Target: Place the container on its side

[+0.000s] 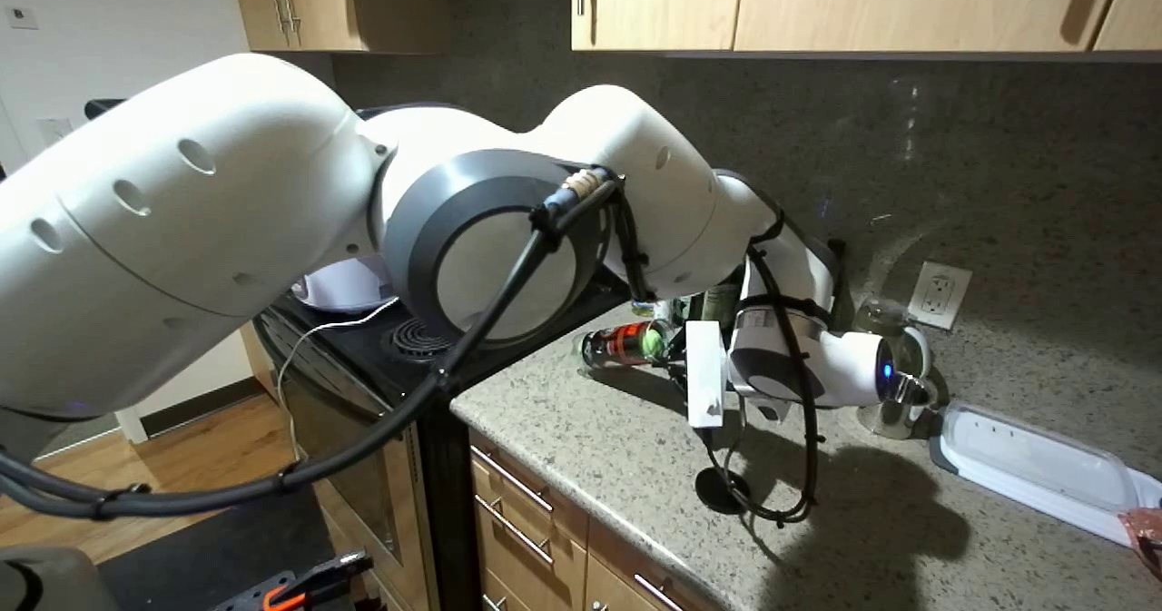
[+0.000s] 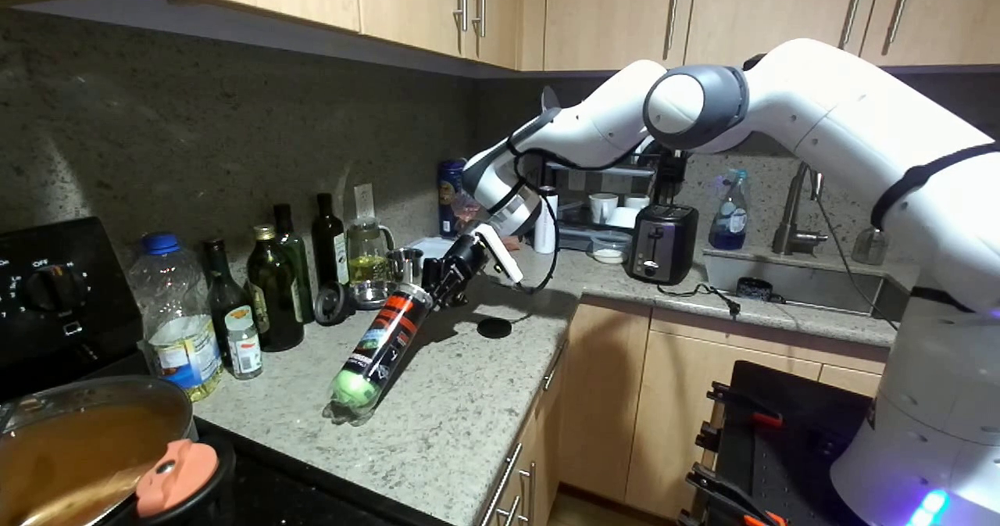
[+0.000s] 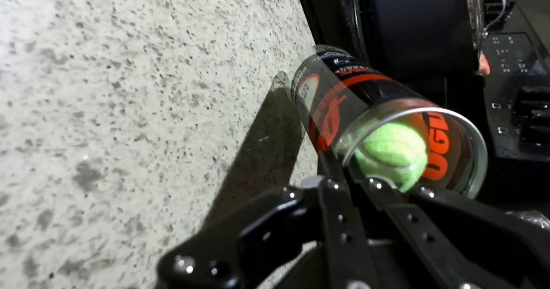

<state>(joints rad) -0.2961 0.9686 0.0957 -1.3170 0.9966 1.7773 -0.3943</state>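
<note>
The container point(image 2: 383, 342) is a clear tube with a dark and red label and a green tennis ball point(image 3: 393, 151) inside. My gripper point(image 3: 347, 168) is shut on the wall of its open rim, one finger inside and one outside. In an exterior view the container slopes down from my gripper point(image 2: 433, 291), its closed end low at or just above the counter; contact is hard to tell. In an exterior view the container point(image 1: 626, 343) lies strongly tilted beside my gripper point(image 1: 676, 357), whose fingers are partly hidden there. The wrist view shows the container point(image 3: 343, 95) with its open mouth towards me.
Several dark bottles point(image 2: 273, 291), a clear plastic bottle point(image 2: 176, 315) and a small jar point(image 2: 244, 346) stand along the wall. A glass pitcher point(image 2: 367, 252) is behind the gripper. The stove with a pot point(image 2: 94, 432) borders the counter point(image 2: 469, 385). A black disc point(image 2: 494, 327) lies on it.
</note>
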